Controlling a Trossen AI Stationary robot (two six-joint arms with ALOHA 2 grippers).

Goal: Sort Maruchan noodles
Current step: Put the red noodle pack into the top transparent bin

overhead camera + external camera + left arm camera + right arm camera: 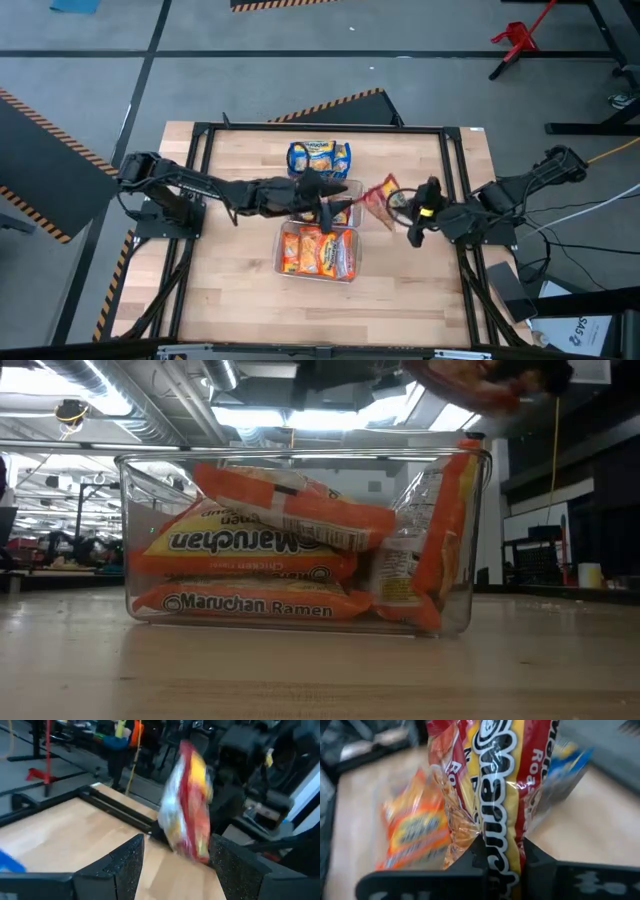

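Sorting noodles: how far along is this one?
Looks mostly done: orange packets fill the near bin, blue packets sit behind the middle bin. In hand: the right tool grips a red packet. Left: dropping it in the middle bin; the left tool is open there.

Things around my counter that are not for sorting

I see a light wood counter (230, 290) with a black frame (320, 128) around its edge. A clear plastic bin (283, 249) sits near the middle of it, and another clear bin (352, 189) is just behind that one. The floor (90, 40) is gray, with black-and-yellow striped tape (330, 105) on it. A red stand (515, 38) is on the floor far off to one side.
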